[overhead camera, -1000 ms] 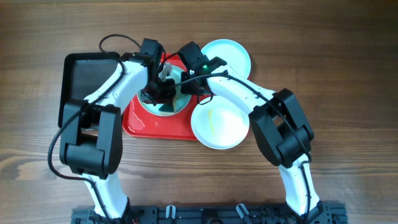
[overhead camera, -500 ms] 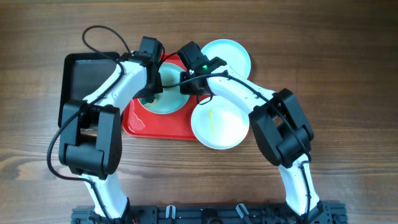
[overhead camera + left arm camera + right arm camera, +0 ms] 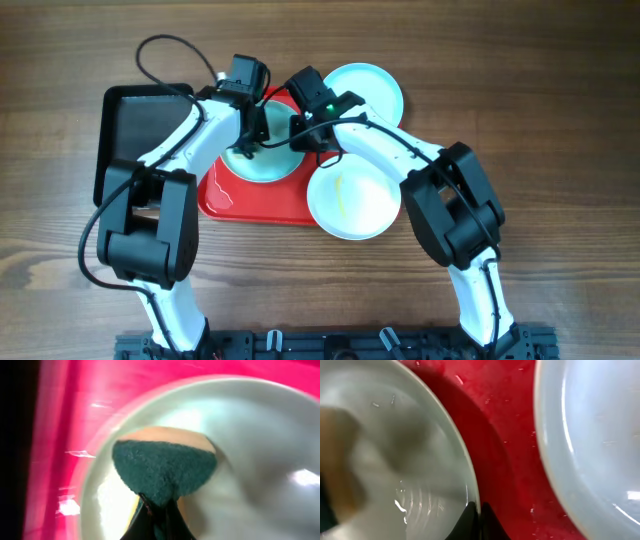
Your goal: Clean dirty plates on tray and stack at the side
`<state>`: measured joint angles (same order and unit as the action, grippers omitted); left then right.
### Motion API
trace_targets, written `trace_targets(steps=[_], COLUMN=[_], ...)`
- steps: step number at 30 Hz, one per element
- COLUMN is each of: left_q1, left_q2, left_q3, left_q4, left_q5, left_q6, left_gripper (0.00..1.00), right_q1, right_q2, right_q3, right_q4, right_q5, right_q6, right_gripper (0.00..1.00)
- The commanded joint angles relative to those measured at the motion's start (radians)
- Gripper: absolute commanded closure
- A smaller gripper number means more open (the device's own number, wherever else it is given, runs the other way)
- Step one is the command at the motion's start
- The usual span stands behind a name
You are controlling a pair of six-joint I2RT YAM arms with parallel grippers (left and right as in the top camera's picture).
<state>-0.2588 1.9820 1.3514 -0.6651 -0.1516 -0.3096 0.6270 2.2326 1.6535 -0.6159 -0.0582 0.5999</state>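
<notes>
A pale mint plate (image 3: 268,160) lies on the red tray (image 3: 250,205); it also shows in the left wrist view (image 3: 260,450) and the right wrist view (image 3: 395,460). My left gripper (image 3: 250,135) (image 3: 159,512) is shut on a dark green and tan sponge (image 3: 165,467), pressed flat on that plate. My right gripper (image 3: 297,140) (image 3: 479,517) is shut on the plate's right rim. A second plate (image 3: 352,200) (image 3: 600,445) lies partly over the tray's right side. A third plate (image 3: 372,88) lies behind it.
A black rectangular tray (image 3: 135,125) lies left of the red tray. Both arms cross over the red tray's back half. The wooden table (image 3: 560,120) surrounds everything.
My left gripper has moved the sponge from the plate's middle towards its back left part. The right gripper has kept its hold on the rim.
</notes>
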Motion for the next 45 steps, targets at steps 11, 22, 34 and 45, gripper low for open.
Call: trace_targets(steps=[11,22,34,45], left_q1=[-0.018,-0.018,-0.021,0.027], left_q2=[-0.002,-0.002,-0.002,-0.073], left_q3=[-0.009,-0.009,-0.009,0.117], left_q4=[-0.056,-0.192,0.102,-0.074], left_q5=[0.383,-0.293,-0.309,-0.187], left_q6=[0.219,-0.093,-0.148,-0.15], left_gripper=[0.96,0.96,0.96,0.96], right_q1=[0.001,0.001,0.001,0.001], right_q2=[0.002,0.002,0.002,0.002], right_q3=[-0.013,-0.013,-0.013,-0.013], right_q4=[-0.004,-0.003,-0.02,-0.021], right_q5=[0.005,-0.003,-0.014,-0.014], right_q6=[-0.037,-0.047,-0.05,-0.058], right_gripper=[0.96,0.96,0.96,0.96])
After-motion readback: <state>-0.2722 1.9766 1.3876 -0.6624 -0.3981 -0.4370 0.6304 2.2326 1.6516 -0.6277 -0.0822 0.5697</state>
